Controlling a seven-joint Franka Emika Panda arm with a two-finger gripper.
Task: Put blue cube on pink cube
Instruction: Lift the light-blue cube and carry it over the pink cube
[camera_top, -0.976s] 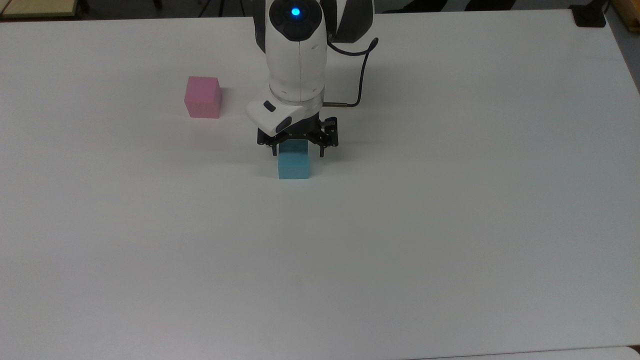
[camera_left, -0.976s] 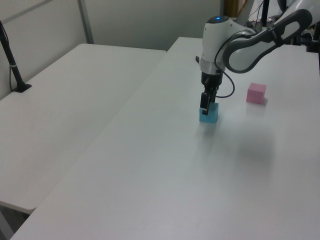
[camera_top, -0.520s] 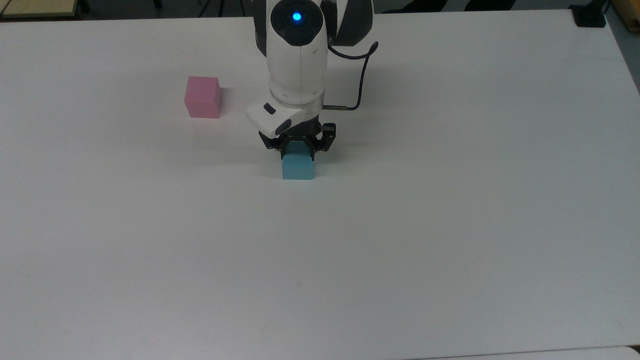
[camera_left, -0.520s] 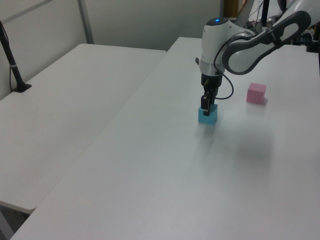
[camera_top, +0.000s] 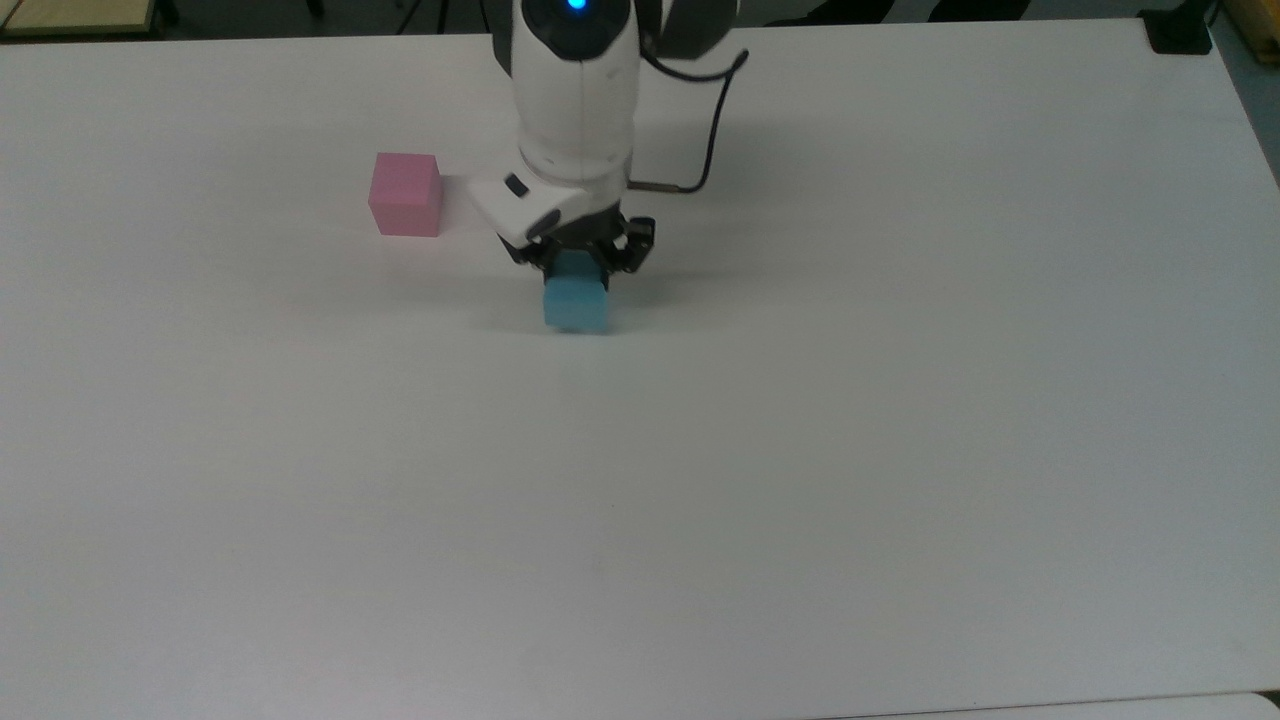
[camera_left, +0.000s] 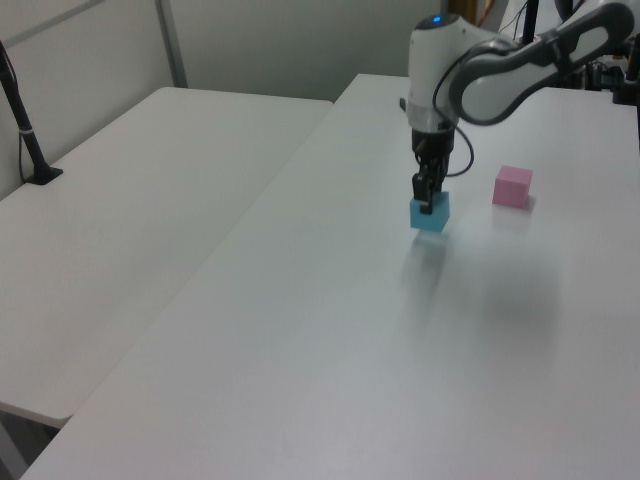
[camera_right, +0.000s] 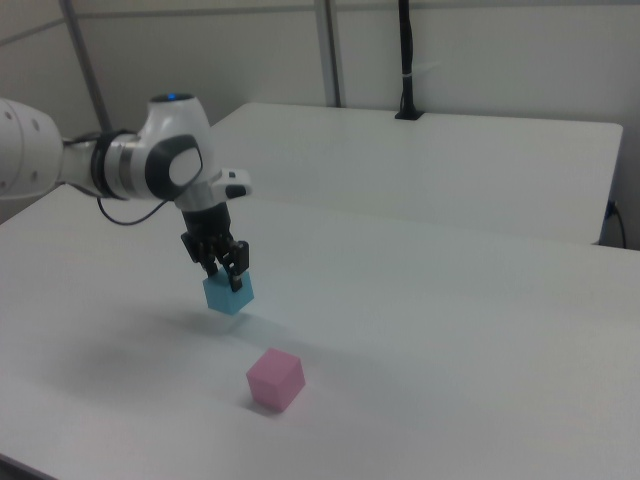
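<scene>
Here the gripper (camera_right: 226, 276) has its fingers (camera_top: 612, 258) clamped on the blue cube (camera_right: 229, 293), held clear of the table (camera_right: 450, 330), apart from the pink cube (camera_right: 275, 380).

A robotics lab or test room: a white-and-grey jointed robot arm (camera_right: 150, 165) works over a wide, plain white table (camera_top: 800, 450). A second matching white table (camera_left: 130, 230) stands at the left view's left, with a black clamped pole (camera_left: 25, 130) and pale partition walls (camera_right: 480, 60) behind.
</scene>
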